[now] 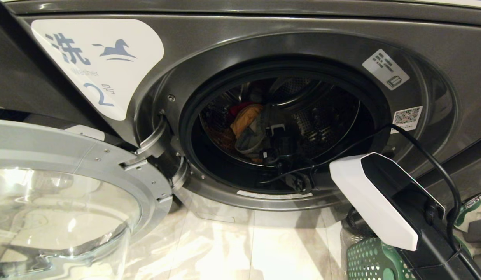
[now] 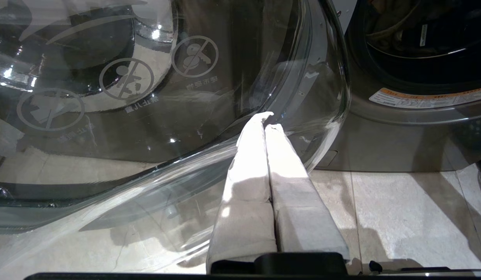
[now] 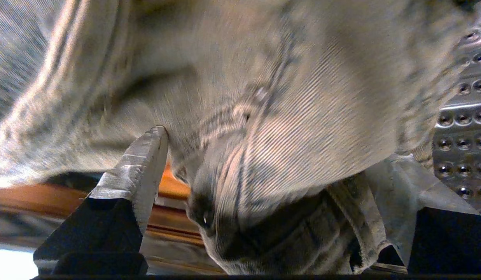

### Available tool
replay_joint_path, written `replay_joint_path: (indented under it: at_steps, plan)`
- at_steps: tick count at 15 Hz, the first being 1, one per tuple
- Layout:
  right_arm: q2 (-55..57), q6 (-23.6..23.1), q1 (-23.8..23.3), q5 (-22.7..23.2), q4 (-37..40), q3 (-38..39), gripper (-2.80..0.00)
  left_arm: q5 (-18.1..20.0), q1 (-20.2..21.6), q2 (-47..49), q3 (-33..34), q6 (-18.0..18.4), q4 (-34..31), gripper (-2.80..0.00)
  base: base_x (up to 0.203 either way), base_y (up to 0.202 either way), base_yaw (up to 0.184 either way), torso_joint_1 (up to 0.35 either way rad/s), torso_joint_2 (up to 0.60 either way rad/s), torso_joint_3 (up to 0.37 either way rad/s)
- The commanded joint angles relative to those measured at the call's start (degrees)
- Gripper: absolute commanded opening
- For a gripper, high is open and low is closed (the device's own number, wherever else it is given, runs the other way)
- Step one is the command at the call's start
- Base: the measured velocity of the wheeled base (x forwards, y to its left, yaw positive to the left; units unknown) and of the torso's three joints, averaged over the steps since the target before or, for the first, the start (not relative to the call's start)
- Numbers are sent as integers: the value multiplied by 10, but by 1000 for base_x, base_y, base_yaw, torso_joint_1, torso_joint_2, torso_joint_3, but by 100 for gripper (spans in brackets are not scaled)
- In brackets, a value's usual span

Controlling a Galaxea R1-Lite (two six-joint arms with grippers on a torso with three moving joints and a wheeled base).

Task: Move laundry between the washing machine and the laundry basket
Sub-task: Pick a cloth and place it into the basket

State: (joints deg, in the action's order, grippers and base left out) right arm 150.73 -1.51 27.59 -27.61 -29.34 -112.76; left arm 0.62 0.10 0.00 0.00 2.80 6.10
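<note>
The right gripper (image 3: 263,171) is deep inside the drum (image 1: 326,116) of the washing machine (image 1: 438,54), its fingers (image 3: 135,171) spread wide apart. Between them bulges a fold of grey-beige clothing (image 3: 294,128), a ribbed fabric with a stitched seam running across it; the cloth fills the gap and presses against the tip of one finger, while the other finger is partly covered by a hem. Under the fold, just past the fingers, an orange garment (image 3: 174,186) shows. The perforated metal wall of the drum lies beside the covered finger. The left gripper (image 2: 265,120) hangs outside, fingers pressed together and empty, their tips right by the glass of the open door (image 2: 147,97). The green basket (image 1: 370,260) stands on the floor under the right arm.
</note>
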Motion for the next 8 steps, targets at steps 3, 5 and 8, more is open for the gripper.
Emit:
replay_joint_path:
  at_steps: [3,5,8]
  plan:
    - [-12,5,4,-2,0,1,0,0,0,1,23,0,1,-280,0,0,0,0,0,0]
    - [-12,5,4,-2,4,2,-280,0,0,1,23,0,1,-280,0,0,0,0,0,0]
    - [-19,5,4,-2,6,3,-280,0,0,1,23,0,1,-280,0,0,0,0,0,0]
